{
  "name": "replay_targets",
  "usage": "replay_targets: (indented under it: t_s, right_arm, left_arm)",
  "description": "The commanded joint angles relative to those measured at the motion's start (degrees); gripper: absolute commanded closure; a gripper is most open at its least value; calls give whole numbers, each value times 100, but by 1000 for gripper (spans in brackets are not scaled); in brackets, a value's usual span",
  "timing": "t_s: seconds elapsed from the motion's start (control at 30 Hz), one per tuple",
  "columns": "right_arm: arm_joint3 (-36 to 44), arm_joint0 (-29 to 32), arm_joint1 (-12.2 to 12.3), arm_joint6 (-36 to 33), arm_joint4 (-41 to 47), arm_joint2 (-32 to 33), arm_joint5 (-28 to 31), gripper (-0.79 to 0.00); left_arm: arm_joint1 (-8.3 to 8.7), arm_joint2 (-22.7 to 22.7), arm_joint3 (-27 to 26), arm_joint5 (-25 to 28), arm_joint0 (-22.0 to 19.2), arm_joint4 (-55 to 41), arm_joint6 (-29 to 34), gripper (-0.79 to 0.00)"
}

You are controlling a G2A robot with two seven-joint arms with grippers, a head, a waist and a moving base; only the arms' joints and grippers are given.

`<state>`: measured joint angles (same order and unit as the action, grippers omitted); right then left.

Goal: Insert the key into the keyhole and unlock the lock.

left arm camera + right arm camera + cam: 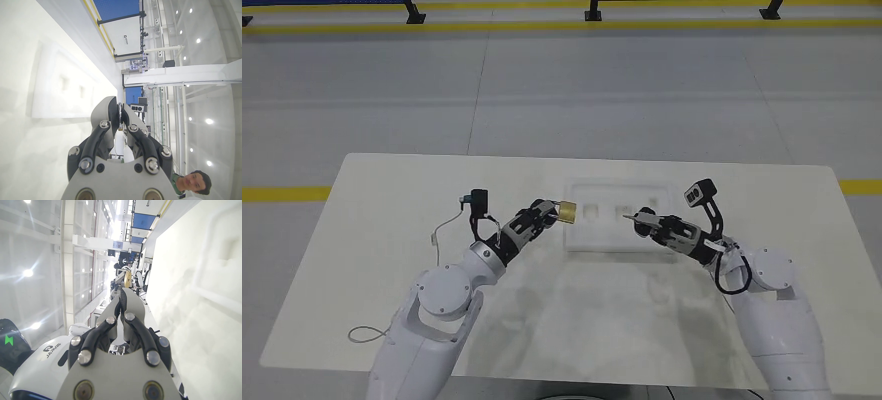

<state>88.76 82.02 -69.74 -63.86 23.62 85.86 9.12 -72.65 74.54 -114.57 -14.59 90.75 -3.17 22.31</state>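
Over the left end of the white foam tray [594,240], my left gripper [548,213] holds a brass padlock [567,211] off the table. In the left wrist view, the left gripper [121,112] is shut on the padlock's steel shackle [119,115]; the fingers hide the body. My right gripper [647,223] hovers over the tray's right part, shut on a small key [634,216] that points toward the padlock. A gap of about half the tray's width separates them. The right wrist view shows my right gripper [122,293] pressed shut, with the padlock [128,279] beyond it, keyhole facing me.
The tray has shallow recesses and lies at the middle back of the white table [392,260]. A thin cable loop [364,334] rests near the table's front left edge.
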Motion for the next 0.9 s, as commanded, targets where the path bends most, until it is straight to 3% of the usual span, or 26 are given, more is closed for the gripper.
replay_targets:
  t_s: [0.0,0.37,0.87]
  right_arm:
    - [-27,-56,-10,34,-4,-144,30,0]
    - [-216,-343,-58,256,64,-761,199,0]
    - [-180,-345,-52,454,16,-828,176,0]
  left_arm:
    - [-3,-50,21,22,-16,43,-72,0]
    - [-5,-135,64,341,-37,-9,-200,0]
    - [38,-83,31,484,81,10,-88,0]
